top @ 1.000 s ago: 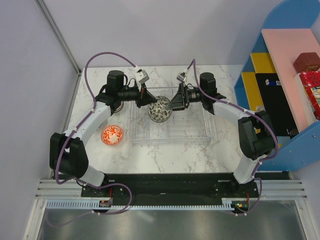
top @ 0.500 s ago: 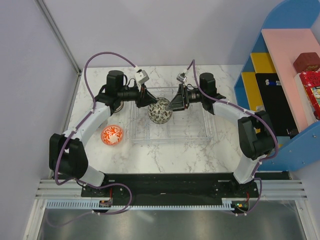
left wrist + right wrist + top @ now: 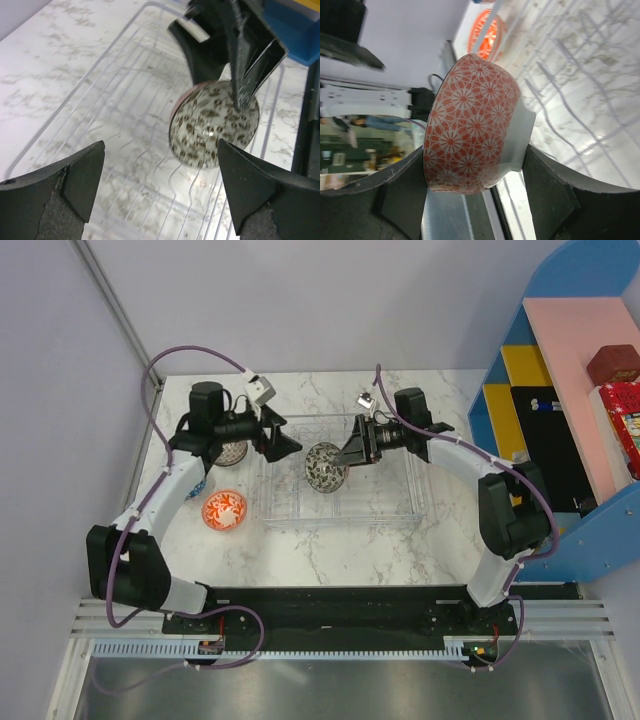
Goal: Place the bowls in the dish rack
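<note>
A bowl [image 3: 325, 467], red-orange floral outside [image 3: 475, 125] and brown-speckled inside [image 3: 215, 125], stands on edge over the ribs of the clear dish rack [image 3: 400, 512]. My right gripper [image 3: 347, 453] is shut on it, one finger on the rim side and one on the foot [image 3: 477, 175]. My left gripper [image 3: 288, 444] hangs open at the rack's left end, apart from that bowl, its jaws wide with only rack ribs between them [image 3: 160, 185]. A red-orange bowl [image 3: 224, 510] sits upright on the table left of the rack. A patterned bowl [image 3: 232, 452] is partly hidden under the left arm.
The rack's rim [image 3: 125, 30] runs along the marble table [image 3: 330, 550]. A blue shelf unit [image 3: 560, 390] with boxes stands at the right edge. A wall closes the left side. The red-orange bowl on the table [image 3: 487, 32] shows beyond the held one.
My left gripper has opened, let go of the speckled bowl and drawn back to the left. The bowl stays in the right gripper, now a little lower and to the right.
</note>
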